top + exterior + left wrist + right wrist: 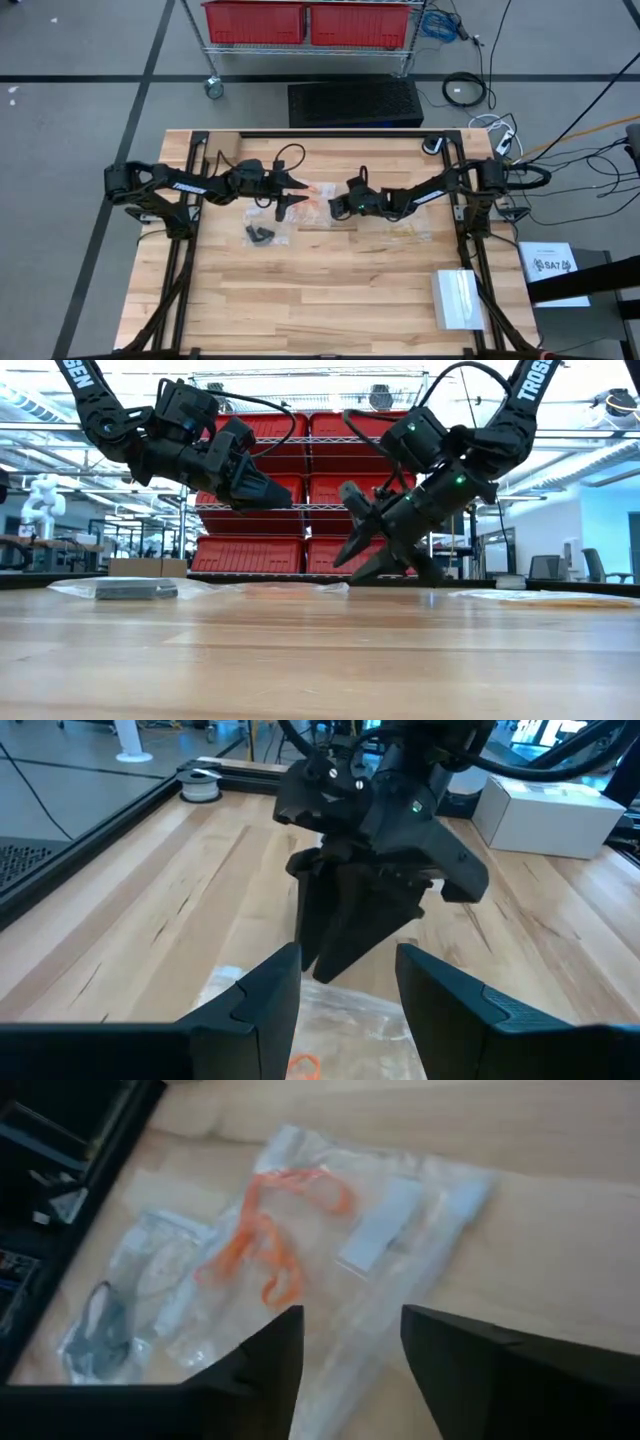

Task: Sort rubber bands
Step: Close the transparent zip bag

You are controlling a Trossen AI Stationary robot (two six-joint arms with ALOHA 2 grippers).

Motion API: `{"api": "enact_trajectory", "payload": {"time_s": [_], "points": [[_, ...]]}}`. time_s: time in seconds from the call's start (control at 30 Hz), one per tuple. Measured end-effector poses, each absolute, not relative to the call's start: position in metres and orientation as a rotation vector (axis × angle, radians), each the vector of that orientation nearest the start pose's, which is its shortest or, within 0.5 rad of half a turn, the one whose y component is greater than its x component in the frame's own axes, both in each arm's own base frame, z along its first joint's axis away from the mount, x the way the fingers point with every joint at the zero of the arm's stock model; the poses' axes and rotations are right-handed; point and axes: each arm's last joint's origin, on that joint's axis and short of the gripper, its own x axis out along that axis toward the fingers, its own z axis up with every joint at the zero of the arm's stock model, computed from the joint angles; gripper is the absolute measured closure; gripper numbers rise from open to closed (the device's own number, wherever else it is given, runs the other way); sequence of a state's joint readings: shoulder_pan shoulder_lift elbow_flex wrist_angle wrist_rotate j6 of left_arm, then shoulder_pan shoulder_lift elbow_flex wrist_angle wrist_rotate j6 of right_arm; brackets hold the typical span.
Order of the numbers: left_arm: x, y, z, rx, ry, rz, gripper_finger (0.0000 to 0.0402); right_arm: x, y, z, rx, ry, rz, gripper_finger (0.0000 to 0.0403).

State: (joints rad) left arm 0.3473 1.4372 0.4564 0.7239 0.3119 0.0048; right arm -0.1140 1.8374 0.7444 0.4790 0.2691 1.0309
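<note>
A wooden worktop [330, 300] seen from above, with two dark robot arms reaching in from its left and right edges toward the middle of its far half. The left gripper [296, 194] hangs above the worktop, fingers [250, 1010] spread apart and holding nothing. The right gripper [336, 207] tilts down toward the wood just beside it, tips low over a clear bag [330, 1230]; its fingers [470, 1370] stand apart with nothing visibly between them. Inside that bag, lying between the two grippers, are loose orange bands [265, 1240]. A second clear bag [120, 1300] lies beside it, toward the left edge, holding dark bands [260, 234]. A third bag with pale yellow-tan bands [408, 232] lies toward the right edge, near the right arm. A white box [458, 298] sits near the front right corner, well apart from the bags. As a judgement, the sorting looks well along: each colour that can be seen sits in its own bag, and no loose bands show on the bare wood, though anything so small could be missed from above. What appears left is to handle or close the orange bag, which the right gripper is poised over, with the left gripper waiting close by to help.
</note>
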Motion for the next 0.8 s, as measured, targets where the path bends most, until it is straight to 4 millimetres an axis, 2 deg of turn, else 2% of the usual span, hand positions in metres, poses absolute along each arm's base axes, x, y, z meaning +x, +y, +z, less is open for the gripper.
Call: {"api": "enact_trajectory", "payload": {"time_s": [0.3,0.4,0.47,0.6,0.63,0.8], "points": [[0.25,0.081,0.171,-0.078,0.243,0.037,0.023,0.334,-0.055,0.095,0.986,0.35,-0.704,0.0258],[0.251,0.081,0.171,-0.078,0.243,0.038,0.023,0.338,-0.055,0.095,0.937,0.354,-0.695,0.0272],[0.251,0.081,0.171,-0.078,0.243,0.037,0.023,0.343,-0.055,0.097,0.899,0.361,-0.688,0.0294],[0.25,0.082,0.171,-0.078,0.243,0.044,0.023,0.352,-0.057,0.103,0.813,0.394,-0.669,0.038],[0.251,0.082,0.171,-0.077,0.243,0.047,0.023,0.354,-0.057,0.106,0.784,0.396,-0.676,0.0391],[0.251,0.082,0.171,-0.075,0.244,0.063,0.023,0.357,-0.061,0.112,0.698,0.451,-0.675,0.0401]]}}
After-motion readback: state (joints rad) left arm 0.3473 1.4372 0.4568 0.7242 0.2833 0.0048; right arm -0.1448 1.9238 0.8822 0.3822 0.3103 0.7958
